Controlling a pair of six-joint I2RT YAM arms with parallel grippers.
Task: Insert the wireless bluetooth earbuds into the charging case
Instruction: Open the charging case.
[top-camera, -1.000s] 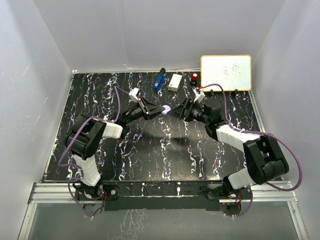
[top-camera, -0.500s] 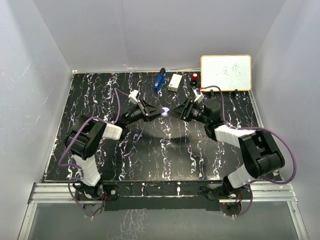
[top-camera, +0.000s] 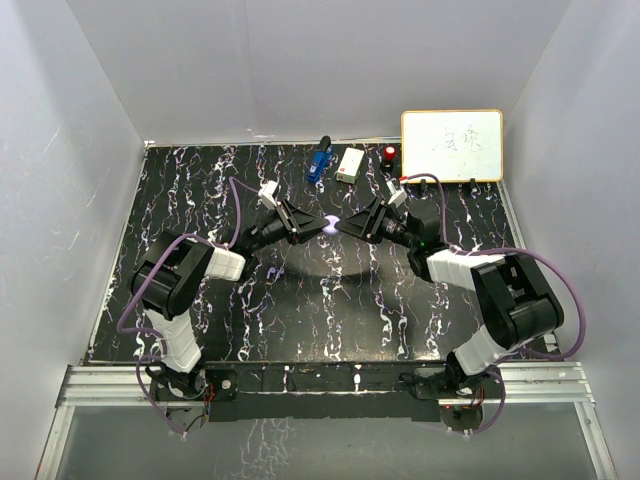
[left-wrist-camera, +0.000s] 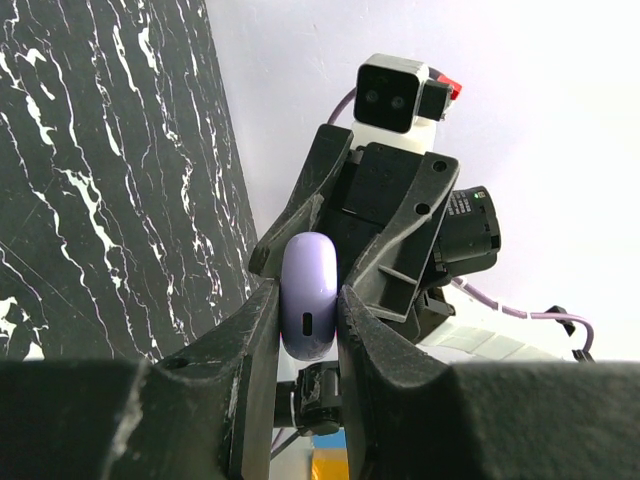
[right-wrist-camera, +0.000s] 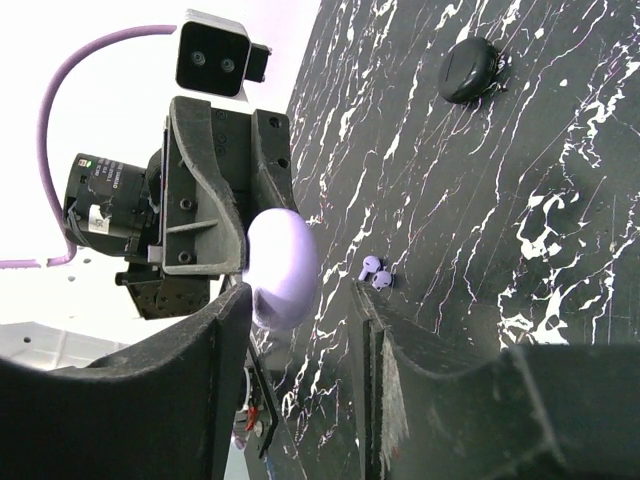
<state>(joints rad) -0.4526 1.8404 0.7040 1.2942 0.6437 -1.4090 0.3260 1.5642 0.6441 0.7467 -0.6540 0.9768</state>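
Note:
My left gripper (left-wrist-camera: 308, 292) is shut on the pale lilac charging case (left-wrist-camera: 308, 295) and holds it above the middle of the table (top-camera: 332, 225). My right gripper (right-wrist-camera: 300, 295) is open and faces the left one. The case (right-wrist-camera: 282, 268) sits between its fingers, against one finger (right-wrist-camera: 215, 330), with a gap to the other. The two lilac earbuds (right-wrist-camera: 376, 272) lie together on the black marbled table, also seen in the top view (top-camera: 275, 270). A closed black round case (right-wrist-camera: 468, 68) lies further off. The black earbuds are out of view.
At the table's back edge stand a blue tool (top-camera: 319, 162), a small white box (top-camera: 350, 164), a red item (top-camera: 389, 153) and a whiteboard (top-camera: 452, 145). White walls enclose the table on three sides.
My right gripper has partly closed, and the lilac case sits between its still open fingers. The left gripper has kept hold of the case.

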